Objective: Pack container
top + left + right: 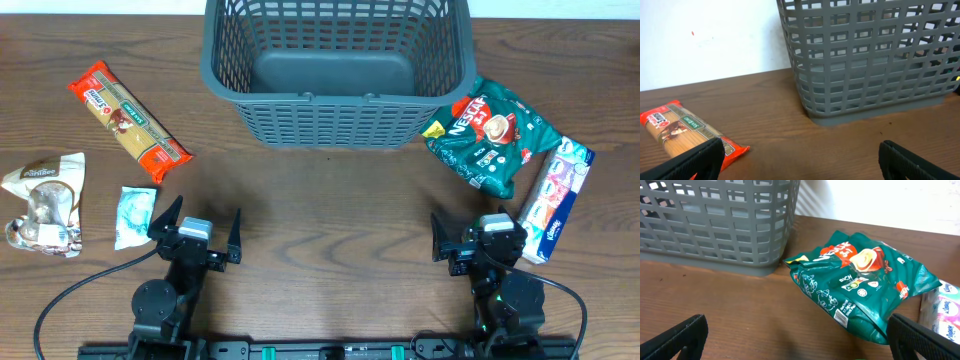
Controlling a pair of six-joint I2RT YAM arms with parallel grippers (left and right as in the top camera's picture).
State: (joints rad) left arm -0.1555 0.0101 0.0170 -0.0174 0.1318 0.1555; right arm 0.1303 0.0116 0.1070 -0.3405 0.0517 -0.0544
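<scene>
Table layout, overhead view: large dark grey plastic slatted basket [340, 128] stands at the far middle of the brown wooden table [330, 215], upright, floor bare.

Left gripper [207, 210]: jaws spread wide, nothing between them, raised well above the near table edge. The basket lies ahead of it and off to its right, well apart. In the left wrist view the gripper [800, 162] points at open table, with the basket's lattice wall [865, 65] filling the upper right.

Right gripper [478, 224]: jaws likewise wide apart and holding nothing. The basket is ahead and to its left, well apart. In the right wrist view the gripper [800, 340] faces bare wood; the basket wall [715, 235] is at upper left.

Loose items:
- red-orange plastic spaghetti packet [128, 122] [687, 132], left of the basket, lying diagonally
- small pale blue-white sachet [133, 215], just beside the left gripper
- crumpled white and clear bag [45, 205], far left
- green foil coffee-mix bag [490, 135] [860, 285], near the basket's right corner
- blue-white tissue pack [555, 200] [945, 310], beside the bag
</scene>
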